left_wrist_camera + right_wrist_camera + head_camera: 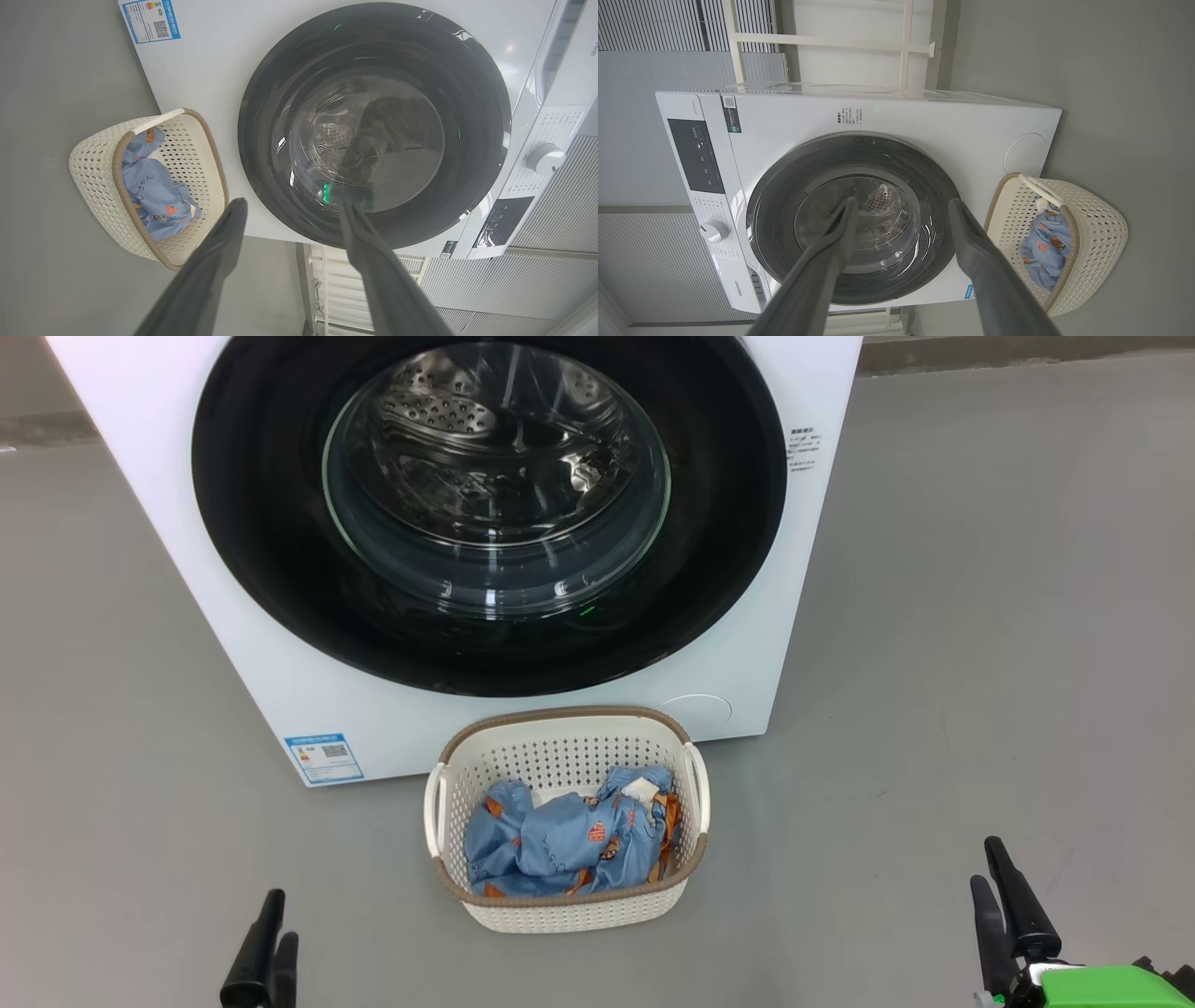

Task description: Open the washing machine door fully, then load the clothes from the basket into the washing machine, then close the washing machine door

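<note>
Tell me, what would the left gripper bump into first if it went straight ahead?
Probably the shut washing machine door; the left gripper points at it, though depth is unclear.

My head camera looks down at the washing machine door [495,495] and the basket [569,915]; both wrist cameras, rolled sideways, share them.

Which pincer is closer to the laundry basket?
Left. The left pincer is below-left of the basket; the right pincer is farther off, to its right.
</note>
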Controlling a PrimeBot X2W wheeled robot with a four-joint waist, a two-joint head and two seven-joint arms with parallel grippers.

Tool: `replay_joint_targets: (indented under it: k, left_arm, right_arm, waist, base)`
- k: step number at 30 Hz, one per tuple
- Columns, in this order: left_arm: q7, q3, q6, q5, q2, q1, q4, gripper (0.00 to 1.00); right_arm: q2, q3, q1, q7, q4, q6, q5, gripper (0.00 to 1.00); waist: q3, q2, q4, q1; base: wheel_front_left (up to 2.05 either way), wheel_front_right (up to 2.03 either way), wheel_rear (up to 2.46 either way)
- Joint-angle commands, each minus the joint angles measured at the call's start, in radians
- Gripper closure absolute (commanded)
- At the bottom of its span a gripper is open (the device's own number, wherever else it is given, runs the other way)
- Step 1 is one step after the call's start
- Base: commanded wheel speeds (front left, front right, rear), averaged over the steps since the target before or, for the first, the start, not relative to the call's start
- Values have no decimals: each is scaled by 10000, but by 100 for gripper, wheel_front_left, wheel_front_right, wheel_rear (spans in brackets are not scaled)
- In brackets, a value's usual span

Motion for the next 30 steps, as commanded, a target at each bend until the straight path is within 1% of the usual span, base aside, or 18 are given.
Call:
replay_joint_targets:
  k: [1,6,8,13,20,27,30]
  left_arm:
    - [-78,85,-9,130,162,-260,-314,0]
    - [-226,140,-10,330,174,-258,-407,0]
    - [-314,264,-11,485,181,-264,-439,0]
    - [-461,366,-13,728,192,-293,-493,0]
    - [-667,610,-16,1145,209,-371,-592,0]
    - [-872,844,-18,2104,225,-425,-1139,0]
    - [-960,871,-19,2219,232,-404,-1292,0]
  right_arm:
    - [-73,59,-236,-85,-318,3,-105,0]
    - [-79,-32,-294,-231,-314,4,-517,0]
    - [-82,22,-337,-319,-478,5,-851,0]
    - [-88,-89,-388,-465,-641,5,-1169,0]
    - [-96,-120,-454,-669,-1017,6,-2011,0]
    - [-104,247,-510,-873,-1253,7,-2717,0]
    - [-108,339,-556,-961,-1365,8,-3208,0]
  waist:
    - [-2,0,1,-2]
    - [-19,0,10,-2]
    - [-23,0,13,-2]
    - [-33,0,19,-2]
    - [-70,0,51,-2]
    - [-142,0,90,-2]
    - [-177,0,102,-2]
  base:
    - [0,0,0]
    - [0,0,0]
    - [0,0,0]
    - [0,0,0]
    - [0,0,0]
    - [0,0,0]
    - [0,0,0]
